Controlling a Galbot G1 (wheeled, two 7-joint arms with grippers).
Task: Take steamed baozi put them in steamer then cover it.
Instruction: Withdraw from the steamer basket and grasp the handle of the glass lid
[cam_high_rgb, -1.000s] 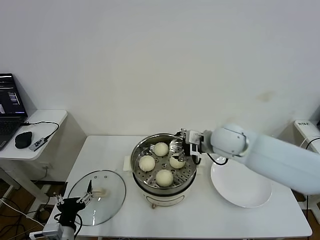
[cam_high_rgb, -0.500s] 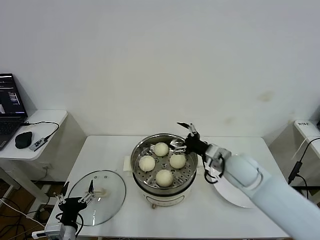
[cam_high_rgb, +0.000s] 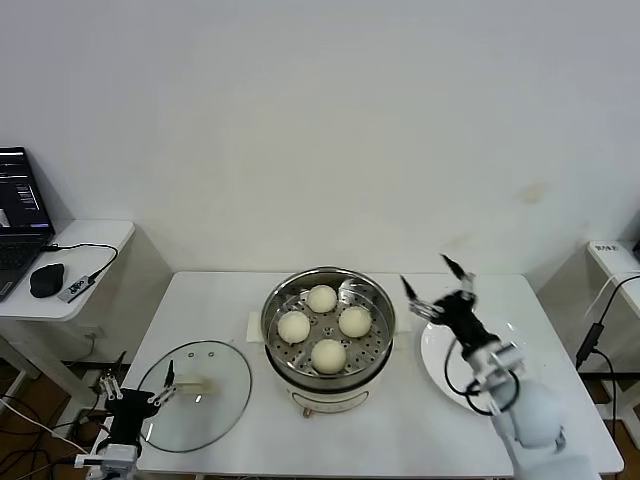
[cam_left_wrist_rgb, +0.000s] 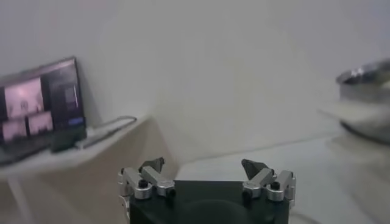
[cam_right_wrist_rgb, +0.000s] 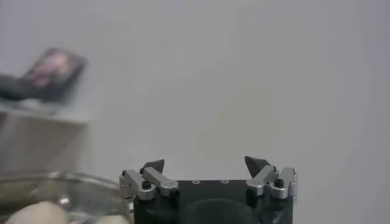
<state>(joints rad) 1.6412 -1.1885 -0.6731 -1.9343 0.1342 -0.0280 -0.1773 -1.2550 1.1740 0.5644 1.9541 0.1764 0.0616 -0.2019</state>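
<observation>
On the table, steamer left of right gripper.

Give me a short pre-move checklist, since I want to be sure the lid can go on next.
1. All four steamed baozi sit on the tray inside the steamer: ok.
2. Nothing juts above the steamer's rim: ok.
3. Cover lies flat on the table, left of the steamer: ok.
4. Left tool open, empty, beside the cover's near edge: ok.
5. Right tool open, empty, off the steamer, above the plate: ok.
6. Cover's handle free to grasp: ok.
</observation>
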